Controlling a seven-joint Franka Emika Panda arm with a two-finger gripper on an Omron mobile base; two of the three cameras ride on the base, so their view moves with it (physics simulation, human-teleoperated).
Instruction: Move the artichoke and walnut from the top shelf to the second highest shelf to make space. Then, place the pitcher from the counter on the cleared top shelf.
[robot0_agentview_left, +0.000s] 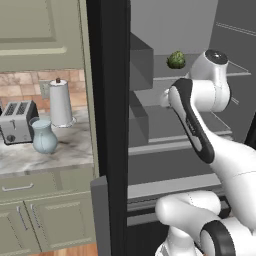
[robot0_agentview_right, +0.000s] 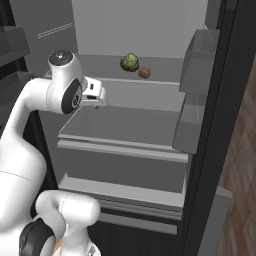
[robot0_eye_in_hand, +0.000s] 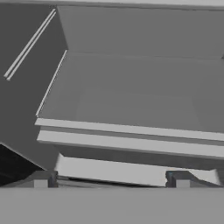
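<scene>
The green, scaly artichoke (robot0_agentview_right: 130, 62) (robot0_agentview_left: 176, 60) sits on the thin-edged top shelf (robot0_agentview_right: 150, 81) of the open fridge. The small brown walnut (robot0_agentview_right: 144, 73) lies just to its right. My gripper (robot0_eye_in_hand: 111, 181) is open and empty, its two tips wide apart. It hangs in front of the fridge, left of and slightly below the artichoke, and faces down onto the bare second highest shelf (robot0_eye_in_hand: 131, 105) (robot0_agentview_right: 120, 125) with its thick pale lip. The pale blue pitcher (robot0_agentview_left: 44, 136) stands on the marbled counter (robot0_agentview_left: 65, 150), left of the fridge.
A white paper-towel roll (robot0_agentview_left: 61, 102) and a silver toaster (robot0_agentview_left: 17, 121) stand behind the pitcher. The open fridge door (robot0_agentview_left: 112, 125) rises between the counter and the shelves. It carries grey door bins (robot0_agentview_right: 197, 50). Lower shelves (robot0_agentview_right: 125, 192) lie beneath.
</scene>
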